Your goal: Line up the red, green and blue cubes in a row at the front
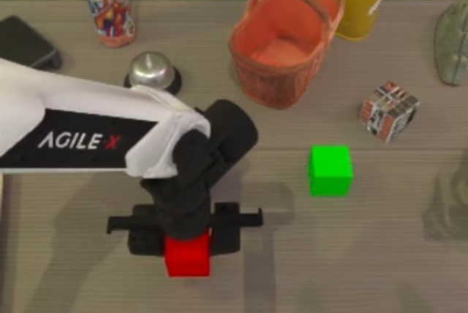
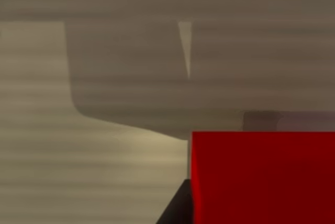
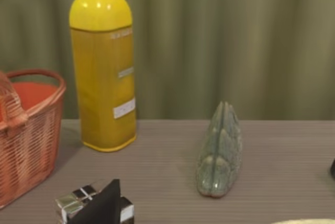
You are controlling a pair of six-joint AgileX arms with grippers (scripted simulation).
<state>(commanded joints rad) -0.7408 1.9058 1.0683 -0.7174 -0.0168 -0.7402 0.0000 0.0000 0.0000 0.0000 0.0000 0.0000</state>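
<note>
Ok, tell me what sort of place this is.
Probably a staged test bench in a rendered simulation, not a real room: a bare grey table against a curtain, strewn with unrelated props like a basket, a bell and a yellow bottle.

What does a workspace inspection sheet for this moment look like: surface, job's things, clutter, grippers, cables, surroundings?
Surface: grey-brown ribbed table.
Job's things: red cube near the front, left of centre, at the left gripper; green cube alone, right of centre; blue cube not seen.
Clutter: orange basket, yellow bottle, printed can, silver bell, patterned puzzle cube, grey-green ridged object, dark object at far left.
Grippers: left gripper over the red cube; whether it grips, cannot tell. Right gripper not in the top view.
Cables: nothing seen.
Surroundings: olive curtain behind.
</note>
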